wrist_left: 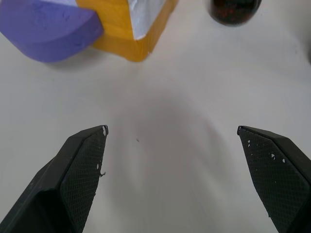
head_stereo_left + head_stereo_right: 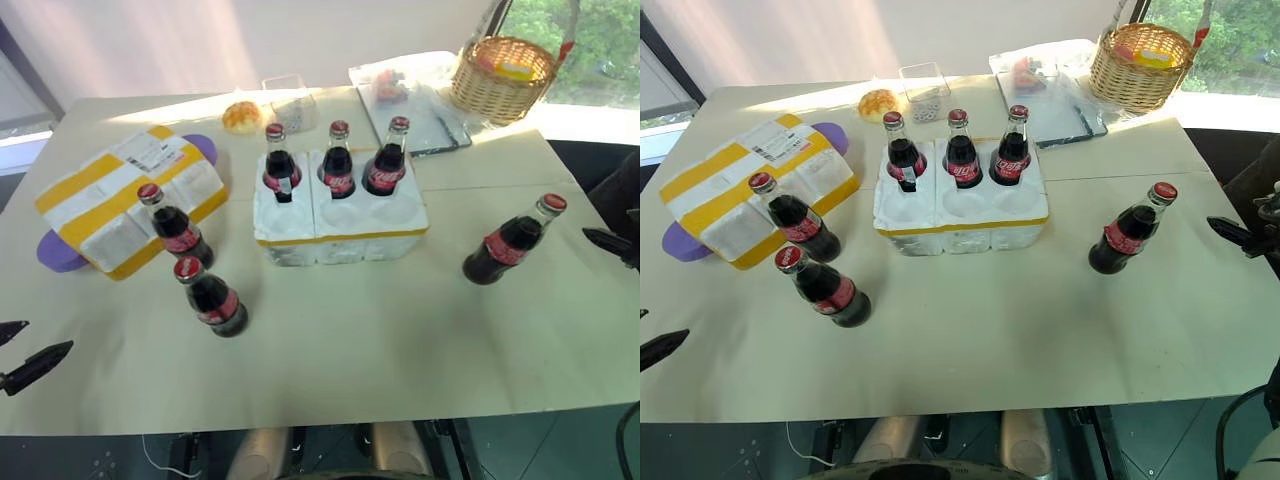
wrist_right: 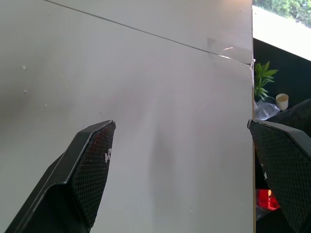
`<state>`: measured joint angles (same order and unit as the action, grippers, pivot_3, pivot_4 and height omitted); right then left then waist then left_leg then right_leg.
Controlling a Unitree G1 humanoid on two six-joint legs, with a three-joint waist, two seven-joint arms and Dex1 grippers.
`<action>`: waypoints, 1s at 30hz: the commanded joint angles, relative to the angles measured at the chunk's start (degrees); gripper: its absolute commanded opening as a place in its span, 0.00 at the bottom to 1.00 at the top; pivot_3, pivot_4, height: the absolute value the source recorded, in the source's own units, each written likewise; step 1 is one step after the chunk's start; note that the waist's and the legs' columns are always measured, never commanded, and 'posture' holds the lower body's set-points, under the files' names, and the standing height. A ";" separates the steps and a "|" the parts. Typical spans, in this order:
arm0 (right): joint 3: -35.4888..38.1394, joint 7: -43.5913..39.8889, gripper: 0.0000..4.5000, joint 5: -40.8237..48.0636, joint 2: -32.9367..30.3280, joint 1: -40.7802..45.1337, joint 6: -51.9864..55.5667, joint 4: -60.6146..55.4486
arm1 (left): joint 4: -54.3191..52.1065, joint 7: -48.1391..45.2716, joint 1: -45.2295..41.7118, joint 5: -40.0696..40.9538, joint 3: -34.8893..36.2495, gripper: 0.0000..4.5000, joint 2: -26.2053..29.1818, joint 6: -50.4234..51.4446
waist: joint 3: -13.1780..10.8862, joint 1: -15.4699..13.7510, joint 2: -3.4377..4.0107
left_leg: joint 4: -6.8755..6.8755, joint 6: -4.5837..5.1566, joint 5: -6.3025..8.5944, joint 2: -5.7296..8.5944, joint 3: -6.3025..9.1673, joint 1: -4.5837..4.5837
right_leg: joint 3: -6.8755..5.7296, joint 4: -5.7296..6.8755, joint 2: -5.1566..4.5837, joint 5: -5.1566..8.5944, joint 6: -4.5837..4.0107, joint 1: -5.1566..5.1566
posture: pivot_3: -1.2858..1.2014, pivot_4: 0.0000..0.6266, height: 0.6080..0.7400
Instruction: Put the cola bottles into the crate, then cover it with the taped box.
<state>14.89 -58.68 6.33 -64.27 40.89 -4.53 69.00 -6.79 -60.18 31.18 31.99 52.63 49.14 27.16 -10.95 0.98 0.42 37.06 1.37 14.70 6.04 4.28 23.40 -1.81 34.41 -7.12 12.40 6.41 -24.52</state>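
Bearing red labels: cola bottles (image 2: 338,160)

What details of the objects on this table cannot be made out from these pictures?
- Printed shipping label on the white foam box with yellow tape bands: text too small, head views.
- Purple flat object: mostly hidden under that box.
- Woven wicker basket: contents partly hidden by its rim.
- Small clear plastic container: contents too small.
- Dark glass cola bottle: cut off by the left wrist view's edge.
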 commanded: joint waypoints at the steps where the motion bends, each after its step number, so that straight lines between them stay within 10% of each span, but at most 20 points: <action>1: 0.98 -0.08 1.00 0.62 -1.03 0.71 -1.39 -0.37 | -0.22 -0.06 -0.79 -0.33 0.63 0.99 0.56 -1.16 | 0.00 0.00 0.00 | 0.00 0.00 0.00 0.00 0.00 0.00 | 0.00 0.00 0.00 0.00 0.00 0.00 | 0.52 0.24 1.00; 17: 1.77 -0.63 1.00 1.80 -1.25 3.86 1.22 0.02 | -0.29 3.86 -11.38 2.51 -1.62 0.99 0.76 1.20 | 0.01 0.00 0.01 | 0.11 -0.07 -0.06 0.00 -0.06 -0.07 | 0.09 0.28 0.06 -0.02 0.02 -0.02 | 0.52 0.24 1.00; 30: -7.35 -31.93 1.00 5.04 -2.63 24.50 22.89 -20.68 | 4.40 -2.42 -31.90 3.09 -20.81 0.99 7.48 2.17 | -0.07 0.13 0.21 | 0.18 -0.07 -0.19 -0.02 -0.19 -0.09 | 0.13 0.79 0.17 -0.13 0.22 -0.26 | 0.52 0.24 1.00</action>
<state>7.78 -87.90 9.44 -66.31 62.83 15.62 52.91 -3.69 -62.00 0.82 36.10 33.24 55.28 30.91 -11.02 1.10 0.62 37.25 1.27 14.50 6.01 4.06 23.30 -1.66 35.22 -6.95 12.25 6.63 -24.81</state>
